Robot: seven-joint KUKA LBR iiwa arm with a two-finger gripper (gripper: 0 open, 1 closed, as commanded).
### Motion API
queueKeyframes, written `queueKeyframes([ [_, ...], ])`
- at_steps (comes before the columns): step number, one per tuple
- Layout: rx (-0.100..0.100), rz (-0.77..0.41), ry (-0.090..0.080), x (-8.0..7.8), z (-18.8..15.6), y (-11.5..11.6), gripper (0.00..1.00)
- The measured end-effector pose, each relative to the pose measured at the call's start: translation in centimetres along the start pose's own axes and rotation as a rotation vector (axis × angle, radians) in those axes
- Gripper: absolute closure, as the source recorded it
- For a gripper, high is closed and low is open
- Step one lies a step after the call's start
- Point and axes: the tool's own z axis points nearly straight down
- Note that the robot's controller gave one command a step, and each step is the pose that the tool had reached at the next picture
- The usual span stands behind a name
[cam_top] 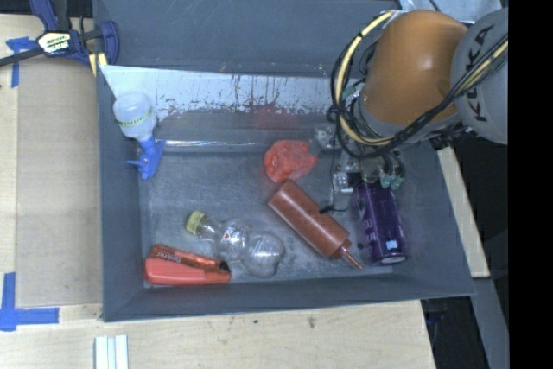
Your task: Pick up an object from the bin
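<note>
In the camera view from above, the grey bin (259, 22) holds a scatter of loose things. The claw (367, 179) hangs low at about 3 o'clock in it, under the arm's orange cover (415, 65). It sits at the upper end of a purple can (383, 229) that lies lengthwise at 4 o'clock, close to the bin's right wall. Whether it touches the can I cannot tell, nor whether the claw is spread or pressed together, since cables and housing hide it. Just beside the can, toward 5 o'clock, a brown bottle (307, 220) with a red tip lies on a slant. A crumpled red lump (288, 160) rests near the centre, at the claw's 9 o'clock. Well apart are a clear plastic bottle (238, 242) and an orange tool (181, 270) at 7 o'clock, and a spray bottle (138, 125) at 10 o'clock. Nothing shows as gripped, so this reads as the approach step. The next move likely calls for straddling the can across its narrow width, clear of the brown bottle, closing firmly, then lifting straight up.
</note>
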Motion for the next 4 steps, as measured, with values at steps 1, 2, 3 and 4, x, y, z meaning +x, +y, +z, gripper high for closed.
queueKeyframes([
  [1,0.000,0.000,-0.008,-0.2,-0.5,0.0,0.00],
  [2,0.001,-0.063,-0.015,-2.1,3.6,0.7,0.00],
  [3,0.000,-0.048,-0.032,-5.6,9.4,0.2,0.00],
  [4,-0.001,-0.042,-0.038,-5.6,9.0,0.3,1.00],
])
